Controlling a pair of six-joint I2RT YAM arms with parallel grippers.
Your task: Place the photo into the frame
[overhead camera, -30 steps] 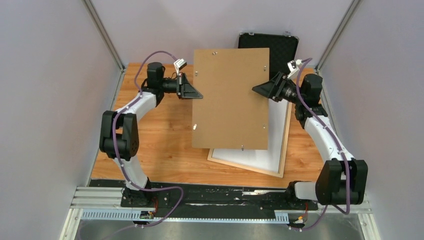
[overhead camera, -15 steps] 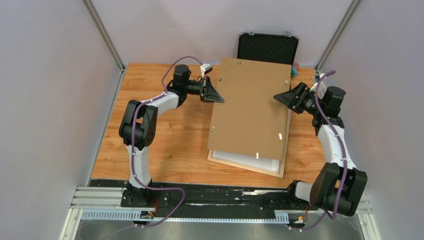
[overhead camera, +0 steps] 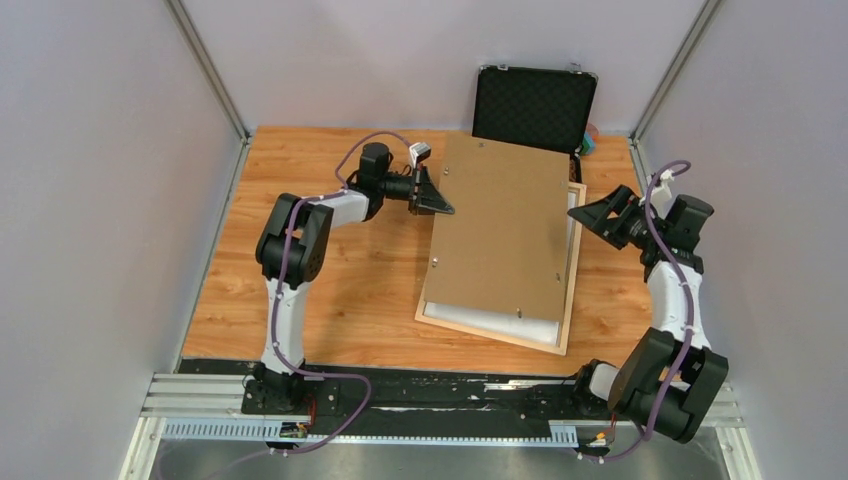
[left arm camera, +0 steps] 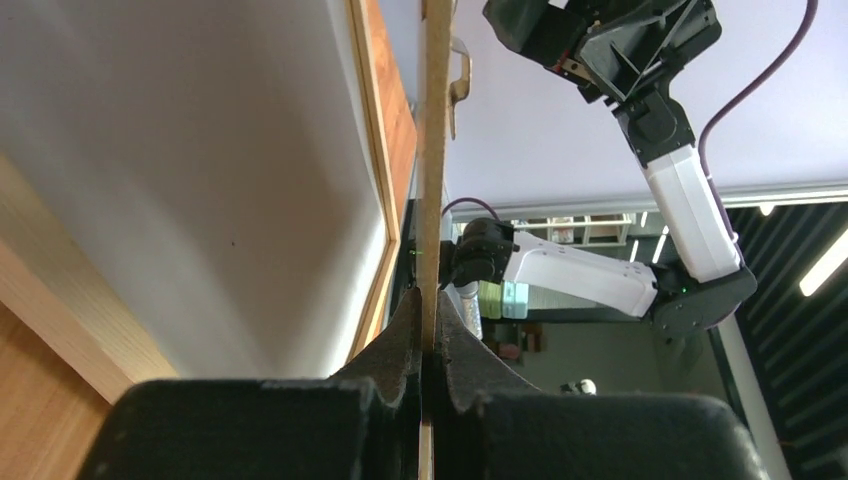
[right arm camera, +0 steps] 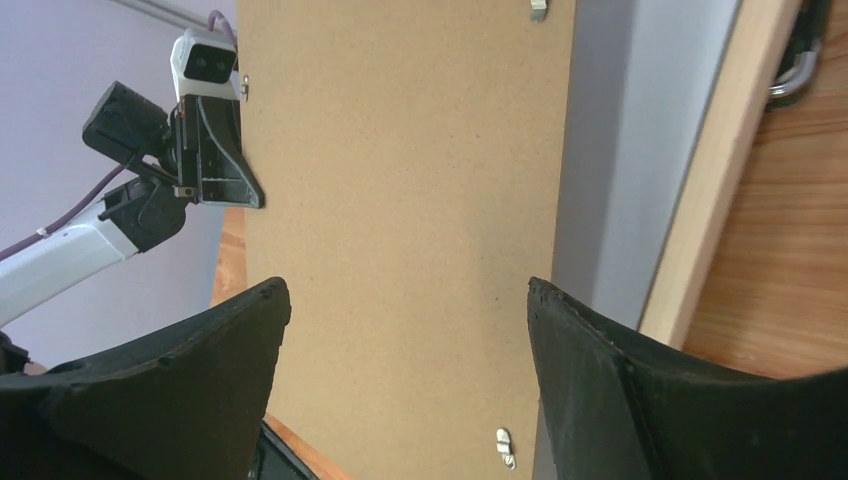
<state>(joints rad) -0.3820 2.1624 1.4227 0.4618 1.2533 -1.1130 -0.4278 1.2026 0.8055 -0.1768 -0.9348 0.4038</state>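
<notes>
The light-wood frame [overhead camera: 567,300] lies on the table at the right. In it lies the photo [overhead camera: 490,321], its plain white back up, mostly covered. A brown backing board [overhead camera: 500,228] is slanted over both. My left gripper [overhead camera: 446,209] is shut on the board's left edge and holds that edge a little above the frame. The left wrist view shows the board edge-on [left arm camera: 436,150] between the jaws of the left gripper [left arm camera: 432,300], with the photo [left arm camera: 200,180] and frame [left arm camera: 372,150] to its left. My right gripper [overhead camera: 582,214] stands open just off the board's right edge, touching nothing. In its own view the right gripper [right arm camera: 410,290] faces the board [right arm camera: 400,180].
An open black case [overhead camera: 535,98] stands at the back, just behind the board. Bare wooden table [overhead camera: 330,290] lies left of the frame. Grey walls close in both sides, and the right arm sits near the right wall.
The board has come down from a raised position towards the frame. My right gripper has let go of it, opened wide and drawn back right. The left gripper moved right and down with it.
</notes>
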